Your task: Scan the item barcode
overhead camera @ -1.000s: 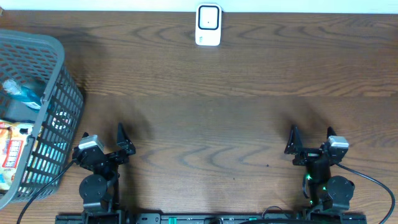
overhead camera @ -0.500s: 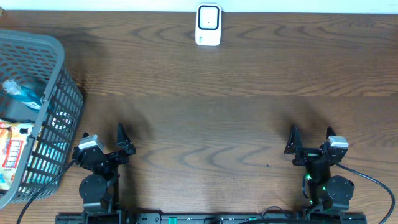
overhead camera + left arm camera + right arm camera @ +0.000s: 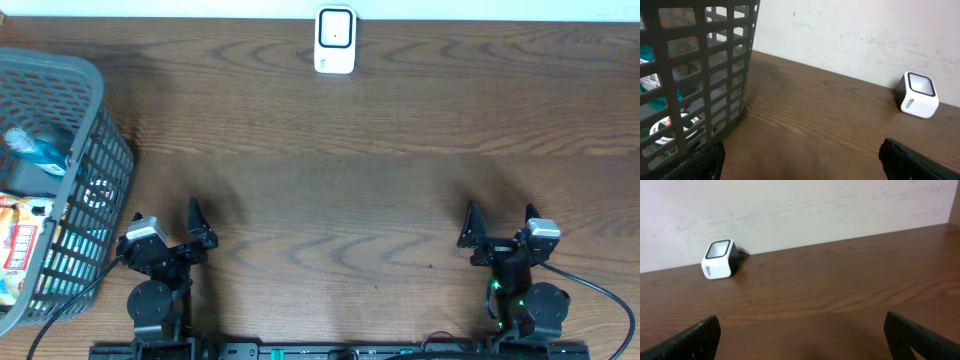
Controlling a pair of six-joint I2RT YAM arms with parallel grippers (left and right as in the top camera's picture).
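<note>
The table [image 3: 380,180] is dark brown wood with a wavy grain, and its far edge meets a pale wall [image 3: 800,205]. Two things stand directly on it. A small white barcode scanner [image 3: 335,42] sits at the far edge near the middle, by the wall. A grey lattice basket [image 3: 100,160] sits at the left side, well apart from the scanner.

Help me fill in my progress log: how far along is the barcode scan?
Done: nothing visible. Both the left gripper and right gripper are open and empty, parked at the table's near edge. In hand: nothing. Left: take a packet from the basket on the left and show its barcode to the white scanner at the far edge.
</note>
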